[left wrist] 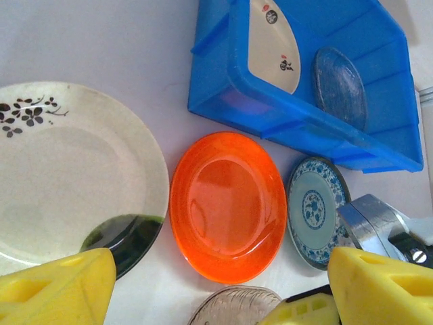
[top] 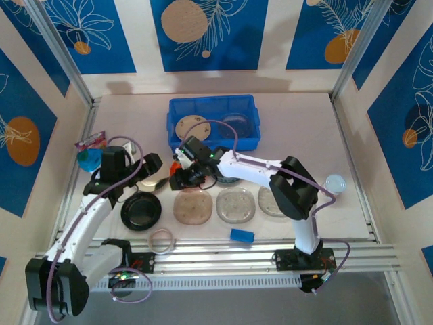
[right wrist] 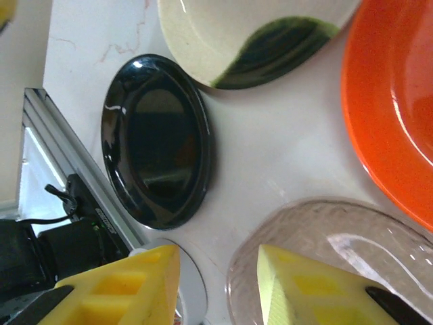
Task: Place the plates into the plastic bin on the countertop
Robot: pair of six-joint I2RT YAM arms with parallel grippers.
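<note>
1. Yellow fingers (left wrist: 54,291) of the left gripper (left wrist: 220,274): spread wide with nothing between them. It hovers beside the orange plate (left wrist: 226,203), likely poised to take its rim.
2. Right gripper (right wrist: 218,277): jaws parted and empty. One finger hangs above the smoky plate (right wrist: 338,244), with the black plate (right wrist: 159,139) alongside.
3. Plastic bin (top: 170,125): sits at the far middle of the countertop (top: 352,156). A beige plate (top: 191,126) and a clear plate (top: 237,122) already lie inside.
4. Other plates: flat on the countertop in front of the bin, within reach of both arms. The patterned plate (left wrist: 314,210) lies just beside the bin wall.
5. Obscured: from above, the arms cover most of the orange and patterned plates. The cream floral plate (left wrist: 74,176) is cut off at the frame edge, and its dark patch may be reflection or glaze; I cannot tell which.
</note>
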